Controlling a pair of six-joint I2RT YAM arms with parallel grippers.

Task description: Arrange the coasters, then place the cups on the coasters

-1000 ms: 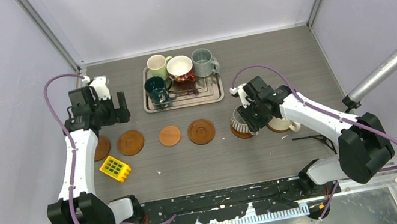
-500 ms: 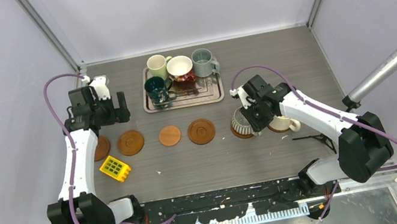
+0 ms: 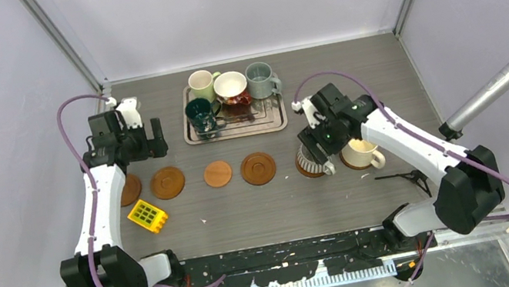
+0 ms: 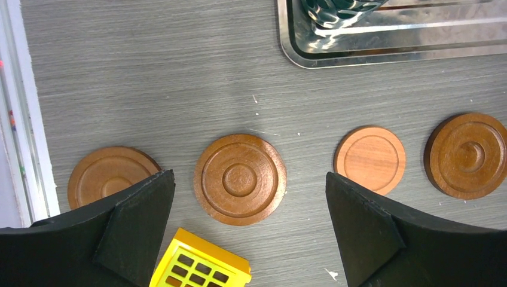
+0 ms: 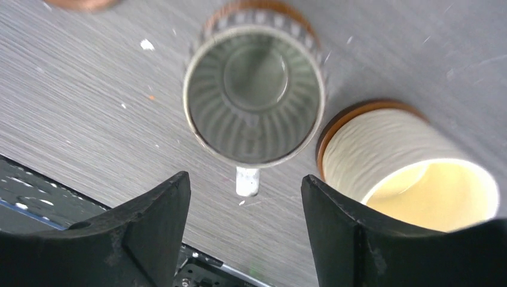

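Observation:
Four bare coasters lie in a row: a dark one (image 3: pixel 129 188) (image 4: pixel 107 176), a ringed one (image 3: pixel 167 182) (image 4: pixel 240 179), a plainer lighter one (image 3: pixel 218 174) (image 4: pixel 369 158), another ringed one (image 3: pixel 258 168) (image 4: pixel 469 154). A grey-white ribbed cup (image 3: pixel 307 159) (image 5: pixel 256 95) and a cream cup (image 3: pixel 361 153) (image 5: pixel 406 173) each stand on a coaster. My right gripper (image 3: pixel 319 152) (image 5: pixel 245 177) hangs open above the ribbed cup, its handle between the jaws, just let go. My left gripper (image 3: pixel 155 140) (image 4: pixel 248 176) is wide open above the left coasters, holding nothing. Pale green (image 3: pixel 203 84), red-and-white (image 3: pixel 231 87), grey-blue (image 3: pixel 259 79) and dark green (image 3: pixel 199 113) cups stand on the tray.
The silver tray (image 3: pixel 263 120) (image 4: pixel 388 54) sits at the back centre. A yellow grid block (image 3: pixel 147 215) (image 4: pixel 200 266) lies in front of the left coasters. A microphone (image 3: pixel 499 83) on a stand leans in from the right, with a small black stand (image 3: pixel 406 179) near the cream cup.
My right gripper has opened, let go of the ribbed cup's handle and drawn back a little; the cup stays on its coaster. The left arm has not moved.

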